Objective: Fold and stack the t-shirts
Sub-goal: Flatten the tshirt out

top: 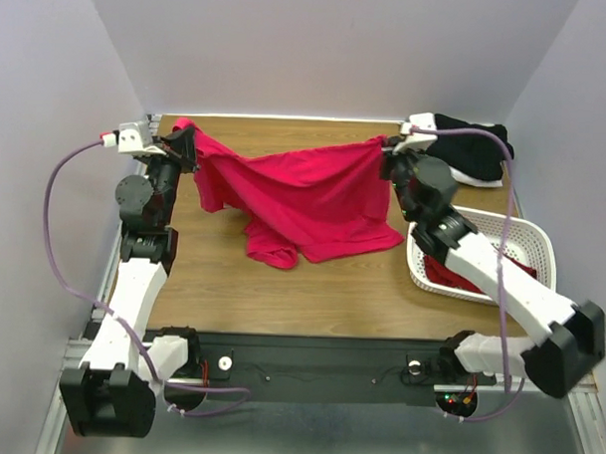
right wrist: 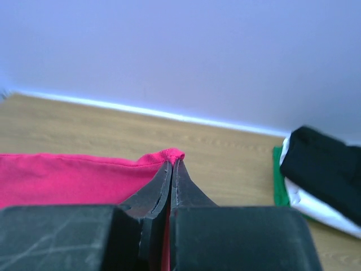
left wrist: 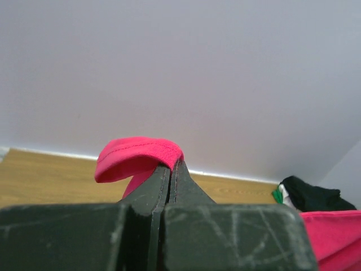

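Note:
A bright pink-red t-shirt (top: 304, 197) hangs stretched between both grippers above the far half of the table, its lower part draped on the wood. My left gripper (top: 186, 141) is shut on its left top edge, where a pink hem (left wrist: 141, 152) folds over the jaws. My right gripper (top: 388, 146) is shut on the right top corner (right wrist: 169, 155). A stack of folded t-shirts, black on top (top: 471, 133) over white and green (right wrist: 280, 183), lies at the far right. A darker red t-shirt (top: 461, 277) sits in the basket.
A white perforated basket (top: 530, 240) stands at the right edge, partly under my right arm. The walls close in the table on three sides. Bare wood (top: 311, 287) shows between the draped shirt and the arm bases.

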